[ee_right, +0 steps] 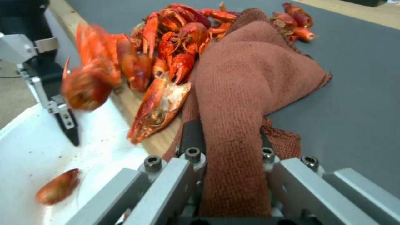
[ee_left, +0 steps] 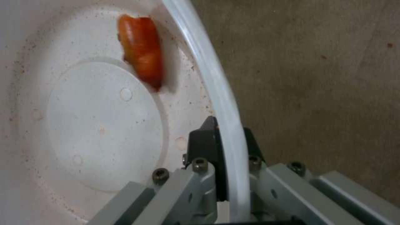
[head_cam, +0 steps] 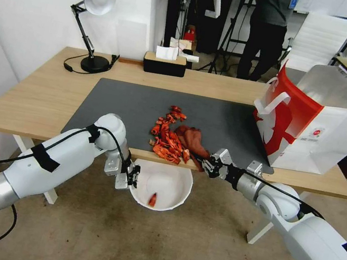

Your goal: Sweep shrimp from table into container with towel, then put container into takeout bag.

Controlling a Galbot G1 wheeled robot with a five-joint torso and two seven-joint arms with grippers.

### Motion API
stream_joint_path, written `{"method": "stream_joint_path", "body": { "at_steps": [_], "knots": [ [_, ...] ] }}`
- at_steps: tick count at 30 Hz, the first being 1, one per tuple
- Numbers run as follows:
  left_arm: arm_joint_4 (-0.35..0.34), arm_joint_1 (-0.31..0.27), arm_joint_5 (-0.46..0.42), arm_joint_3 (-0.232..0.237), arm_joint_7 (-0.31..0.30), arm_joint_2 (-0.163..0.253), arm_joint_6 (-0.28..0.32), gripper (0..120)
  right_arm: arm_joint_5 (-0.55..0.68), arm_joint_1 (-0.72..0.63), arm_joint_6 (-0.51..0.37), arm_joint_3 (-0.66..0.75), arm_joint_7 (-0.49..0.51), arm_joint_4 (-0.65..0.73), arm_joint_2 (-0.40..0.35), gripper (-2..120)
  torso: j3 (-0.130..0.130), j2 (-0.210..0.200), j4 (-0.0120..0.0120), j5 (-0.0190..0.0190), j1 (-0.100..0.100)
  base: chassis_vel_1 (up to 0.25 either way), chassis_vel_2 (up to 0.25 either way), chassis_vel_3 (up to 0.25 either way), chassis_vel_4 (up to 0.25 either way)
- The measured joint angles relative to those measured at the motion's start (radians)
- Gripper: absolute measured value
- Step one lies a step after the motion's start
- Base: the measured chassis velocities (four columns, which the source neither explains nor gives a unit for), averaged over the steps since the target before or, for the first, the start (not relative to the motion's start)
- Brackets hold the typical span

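One long table (head_cam: 40,97) spans the scene, its dark grey mat (head_cam: 133,105) running to the near edge. At the far right end stands the takeout bag (head_cam: 317,128), upright, mouth open, well apart from the action. Below the near edge hangs the container (head_cam: 162,186), and the left gripper (head_cam: 133,176) is clamped on its rim (ee_left: 227,131), one finger inside the wall, one outside. Up on the mat, the right gripper (head_cam: 209,165) pinches the rust-red towel (ee_right: 250,81) tight between its fingers, cloth bunched against the shrimp (head_cam: 167,140). That pile sits right at the table's lip, above the bowl. One piece (ee_left: 142,59) lies inside the container already.
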Motion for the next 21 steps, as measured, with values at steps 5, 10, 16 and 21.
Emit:
{"method": "stream_joint_path", "body": {
  "at_steps": [5, 10, 16, 21],
  "knots": [
    [-0.002, 0.002, -0.002, -0.002, 0.003, 0.002, 0.0, 0, -0.001, -0.014, -0.003, 0.006, 0.001, 0.014, -0.004, 5, 0.0, 0.0, 0.0002, 0.0001, 0.0, 0.0, 0.0, 0.0, 0.0],
    [-0.004, 0.005, -0.002, -0.004, 0.004, 0.004, 0.0, 0, -0.001, -0.036, -0.004, 0.017, 0.002, 0.035, -0.013, 5, 0.0, 0.0, 0.0003, 0.0, 0.0, 0.0, 0.0, 0.0, 0.0],
    [-0.003, 0.0, -0.003, -0.004, 0.006, 0.005, 0.0, 0, -0.001, -0.072, -0.006, 0.041, 0.0, 0.064, -0.023, 5, 0.0, 0.0, 0.0002, 0.0001, 0.0, 0.0, 0.0, 0.0, 0.0],
    [-0.002, -0.004, -0.004, -0.004, 0.007, 0.006, -0.001, 0, -0.003, -0.091, -0.006, 0.055, -0.002, 0.076, -0.027, 5, 0.0, 0.0, 0.0002, -0.0001, 0.0, 0.0, 0.0, 0.0, 0.0]
  ]
}}
